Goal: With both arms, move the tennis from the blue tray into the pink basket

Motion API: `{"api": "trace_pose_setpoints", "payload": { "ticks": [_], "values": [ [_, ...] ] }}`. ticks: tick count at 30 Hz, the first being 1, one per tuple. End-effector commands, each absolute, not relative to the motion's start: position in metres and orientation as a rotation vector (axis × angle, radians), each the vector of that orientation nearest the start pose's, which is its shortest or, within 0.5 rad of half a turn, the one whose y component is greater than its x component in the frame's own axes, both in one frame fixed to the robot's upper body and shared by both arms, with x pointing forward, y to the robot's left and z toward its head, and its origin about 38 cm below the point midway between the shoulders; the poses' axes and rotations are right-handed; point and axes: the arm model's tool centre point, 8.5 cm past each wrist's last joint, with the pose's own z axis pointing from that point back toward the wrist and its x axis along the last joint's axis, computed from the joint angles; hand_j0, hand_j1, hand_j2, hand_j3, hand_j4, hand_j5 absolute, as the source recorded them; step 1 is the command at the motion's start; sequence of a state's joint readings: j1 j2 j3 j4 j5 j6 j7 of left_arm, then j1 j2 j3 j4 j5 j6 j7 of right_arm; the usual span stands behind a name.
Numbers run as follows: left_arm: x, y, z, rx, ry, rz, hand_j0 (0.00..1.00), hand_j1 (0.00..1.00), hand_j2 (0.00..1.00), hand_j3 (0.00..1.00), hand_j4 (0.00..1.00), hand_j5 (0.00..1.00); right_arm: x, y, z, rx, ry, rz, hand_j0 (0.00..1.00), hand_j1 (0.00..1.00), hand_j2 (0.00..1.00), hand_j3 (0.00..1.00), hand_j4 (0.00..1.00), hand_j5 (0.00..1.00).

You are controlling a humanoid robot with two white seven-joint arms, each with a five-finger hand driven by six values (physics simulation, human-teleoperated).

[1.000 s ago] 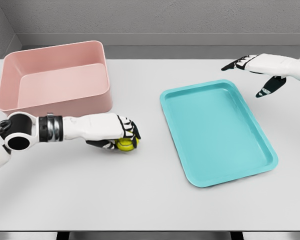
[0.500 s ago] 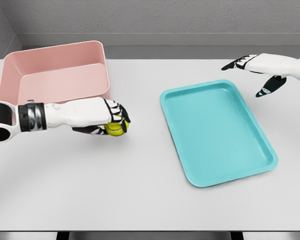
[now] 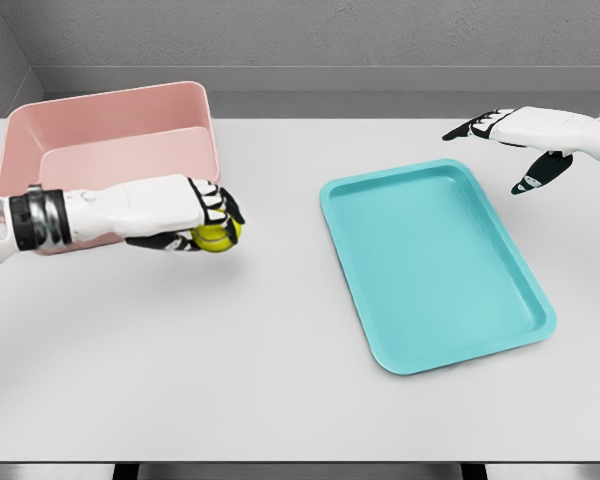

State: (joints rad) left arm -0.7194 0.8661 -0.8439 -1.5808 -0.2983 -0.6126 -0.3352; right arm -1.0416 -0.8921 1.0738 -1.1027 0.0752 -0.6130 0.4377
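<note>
L hand (image 3: 202, 215) clamped on tennis ball (image 3: 215, 236), just 5 o'clock of basket (image 3: 110, 115) front wall. Advise: lift clear of rim before release. R hand (image 3: 520, 140) open, empty, 1 o'clock of tray (image 3: 435, 265).

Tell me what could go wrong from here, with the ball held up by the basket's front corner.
1. The left hand grips the tennis ball mostly from above, with much of the ball showing below the fingers, so it may slip out before release.
2. The ball sits level with the pink basket's front wall, not clearly above it. Moving straight in could knock the wall or push the basket.
3. The right hand, open beyond the blue tray, seems clear.
</note>
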Motion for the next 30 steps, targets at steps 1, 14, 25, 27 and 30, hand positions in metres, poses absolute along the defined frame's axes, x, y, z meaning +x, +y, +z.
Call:
{"api": "trace_pose_setpoints", "payload": {
  "ticks": [1, 14, 25, 27, 30],
  "values": [
    [0.409, 0.253, 0.227, -0.331, 2.196, 2.805, 0.56, 0.56, 0.56, 0.56, 0.56, 0.56, 0.489, -0.36, 0.25, -0.374, -1.343, 1.895, 1.0, 1.0, 1.0, 1.0, 1.0, 1.0],
    [0.419, 0.269, 0.233, -0.416, 2.216, 2.818, 0.56, 0.56, 0.56, 0.56, 0.56, 0.56, 0.488, -0.362, 0.252, -0.38, -1.341, 1.896, 1.0, 1.0, 1.0, 1.0, 1.0, 1.0],
    [0.436, 0.292, 0.234, -0.523, 2.241, 2.862, 0.56, 0.56, 0.56, 0.56, 0.56, 0.56, 0.488, -0.363, 0.254, -0.385, -1.345, 1.894, 1.0, 1.0, 1.0, 1.0, 1.0, 1.0],
    [0.439, 0.296, 0.236, -0.543, 2.243, 2.867, 0.56, 0.56, 0.56, 0.56, 0.56, 0.56, 0.488, -0.363, 0.254, -0.385, -1.343, 1.895, 1.0, 1.0, 1.0, 1.0, 1.0, 1.0],
    [0.442, 0.299, 0.238, -0.566, 2.245, 2.871, 0.56, 0.56, 0.56, 0.56, 0.56, 0.56, 0.488, -0.363, 0.254, -0.385, -1.343, 1.895, 1.0, 1.0, 1.0, 1.0, 1.0, 1.0]
  ]
}}
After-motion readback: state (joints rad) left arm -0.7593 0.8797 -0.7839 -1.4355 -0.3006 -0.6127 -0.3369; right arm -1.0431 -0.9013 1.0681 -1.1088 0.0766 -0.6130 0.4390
